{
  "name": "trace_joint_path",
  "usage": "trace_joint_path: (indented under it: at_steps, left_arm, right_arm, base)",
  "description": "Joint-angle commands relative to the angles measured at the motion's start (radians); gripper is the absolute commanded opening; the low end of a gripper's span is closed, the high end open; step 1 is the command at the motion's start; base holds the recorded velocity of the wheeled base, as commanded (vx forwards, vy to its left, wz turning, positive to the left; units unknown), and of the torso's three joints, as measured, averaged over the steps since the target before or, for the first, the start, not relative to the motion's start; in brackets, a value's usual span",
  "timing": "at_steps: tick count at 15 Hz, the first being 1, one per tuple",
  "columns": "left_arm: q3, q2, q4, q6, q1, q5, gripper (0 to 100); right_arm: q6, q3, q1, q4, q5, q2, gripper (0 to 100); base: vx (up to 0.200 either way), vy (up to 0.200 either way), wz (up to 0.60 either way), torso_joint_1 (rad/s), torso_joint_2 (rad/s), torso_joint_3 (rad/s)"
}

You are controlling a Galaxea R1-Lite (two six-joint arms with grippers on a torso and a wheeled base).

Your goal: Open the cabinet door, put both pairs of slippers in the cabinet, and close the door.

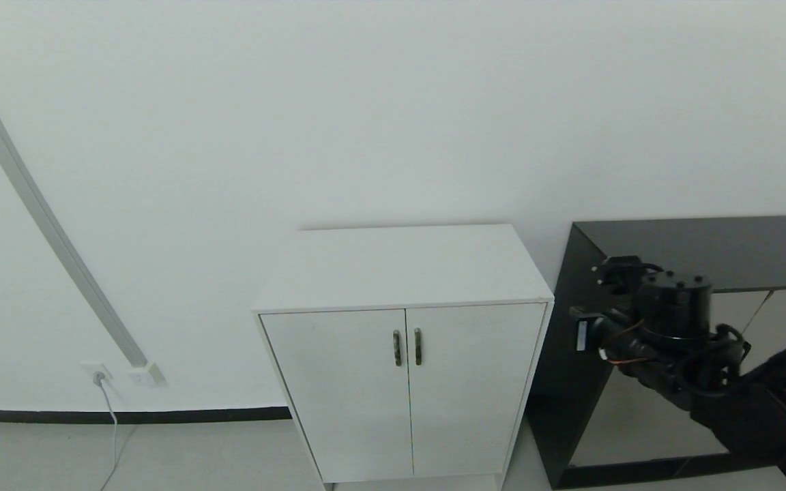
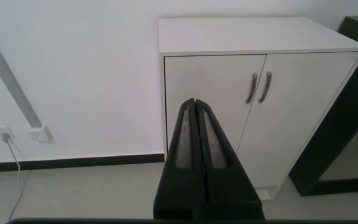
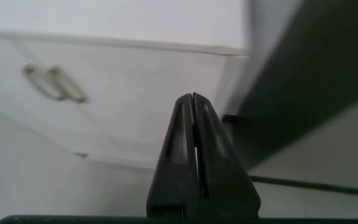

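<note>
A white cabinet (image 1: 403,269) stands against the wall with both doors shut. Its two dark metal handles (image 1: 407,347) sit side by side at the middle seam. In the left wrist view my left gripper (image 2: 194,103) is shut with nothing in it, held in front of the left door (image 2: 213,99), some way off from the handles (image 2: 258,88). My right gripper (image 3: 192,97) is also shut and empty, pointing at the cabinet's right door (image 3: 142,87) near its outer edge. The right arm (image 1: 676,327) hangs to the right of the cabinet.
A black, grey-fronted unit (image 1: 700,242) stands directly right of the cabinet, behind the right arm. On the wall at left are a slanted grey conduit (image 1: 38,204) and a socket (image 1: 96,373) with a cable running to the pale floor (image 1: 195,457).
</note>
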Motion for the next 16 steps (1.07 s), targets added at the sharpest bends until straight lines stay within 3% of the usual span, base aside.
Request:
trace_joint_path:
  at_steps: [1,6,10,16]
  left_arm:
    - [0.000,0.001,0.000,0.001,0.000,0.000,0]
    - [0.000,0.001,0.000,0.001,0.000,0.000,0]
    - [0.000,0.001,0.000,0.001,0.000,0.000,0]
    - [0.000,0.001,0.000,0.001,0.000,0.000,0]
  right_arm:
    - [-0.005,0.137,-0.128,-0.003,-0.029,-0.189,0]
    - [-0.008,0.422,-0.356,-0.001,-0.030,-0.430,0]
    - [-0.065,0.625,-0.336,0.037,-0.021,-0.711,0]
    - [-0.071,0.614,-0.243,0.695,0.152,-1.307,0]
  base:
    - [0.000,0.000,0.00,0.000,0.00,0.000]
    - [0.000,0.000,0.00,0.000,0.00,0.000]
    - [0.000,0.000,0.00,0.000,0.00,0.000]
    - [0.000,0.000,0.00,0.000,0.00,0.000]
